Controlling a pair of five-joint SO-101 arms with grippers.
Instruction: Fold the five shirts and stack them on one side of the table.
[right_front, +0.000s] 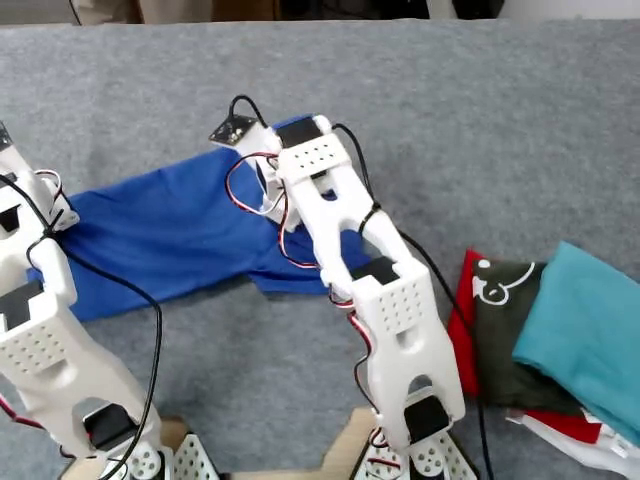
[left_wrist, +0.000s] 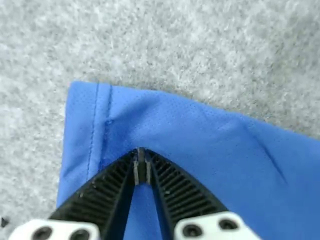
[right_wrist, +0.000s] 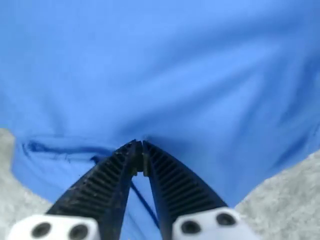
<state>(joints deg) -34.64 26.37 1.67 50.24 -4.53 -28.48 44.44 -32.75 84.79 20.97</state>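
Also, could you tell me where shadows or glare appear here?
High view: even light, no glare, only soft shadows around the blue shirt. Left wrist view: a thin shadow along the shirt's hem on the grey table. Right wrist view: gentle shading in the folds by the right gripper.

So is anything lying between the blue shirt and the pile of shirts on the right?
No loose thing is visible between the blue shirt and the pile. Only the right arm crosses that stretch of table, its pincer shut on the blue shirt.
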